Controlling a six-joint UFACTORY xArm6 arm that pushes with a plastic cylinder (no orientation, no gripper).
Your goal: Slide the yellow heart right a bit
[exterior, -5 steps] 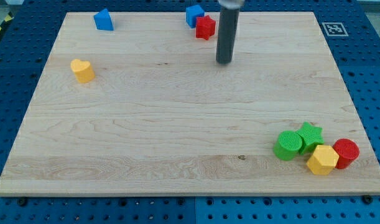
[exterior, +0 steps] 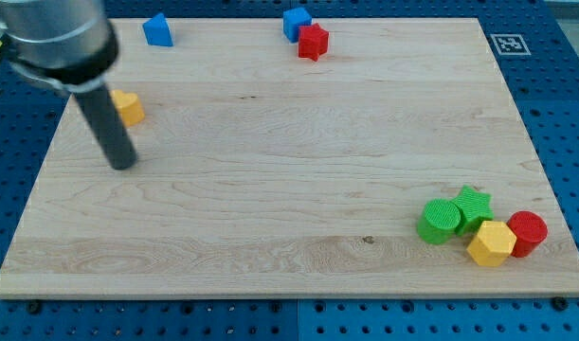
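Note:
The yellow heart (exterior: 130,107) lies near the left edge of the wooden board (exterior: 270,189), partly hidden on its left side by my rod. My tip (exterior: 123,164) rests on the board just below the heart, slightly to its left, a short gap away. The rod rises up and to the left, out of the view's top left corner.
A blue block (exterior: 157,29) sits at the top left. A blue cube (exterior: 296,22) and a red star (exterior: 313,42) touch at the top middle. A green cylinder (exterior: 440,221), green star (exterior: 473,206), yellow hexagon (exterior: 491,243) and red cylinder (exterior: 528,232) cluster at the bottom right.
My rod has swept from the top middle of the board far to the left, ending just below the yellow heart. No block has moved.

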